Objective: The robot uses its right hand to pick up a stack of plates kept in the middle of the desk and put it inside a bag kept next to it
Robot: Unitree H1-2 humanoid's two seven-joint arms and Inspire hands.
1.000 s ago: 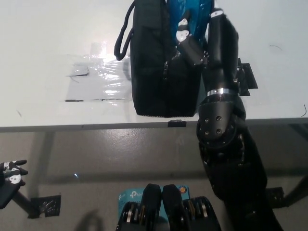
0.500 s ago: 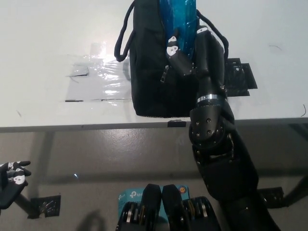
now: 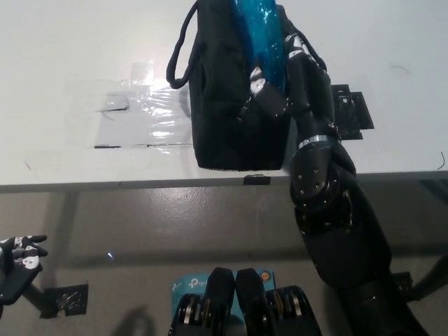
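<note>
— What do you count on my feed?

— One black bag [image 3: 227,105] on the white table [image 3: 70,49], one blue plate stack [image 3: 260,35] standing in its open top, two loop handles, one each side.

— And my right robot hand [image 3: 280,77]?

— Wrapped around the stack at the bag's mouth. Clear tape [image 3: 140,115] lies left of the bag, black tape [image 3: 353,112] right. The left robot hand [image 3: 17,255] hangs low, fingers spread, holding nothing.

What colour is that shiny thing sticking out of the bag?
Bright blue, glossy plates in the black bag; the head view shows it.
</note>
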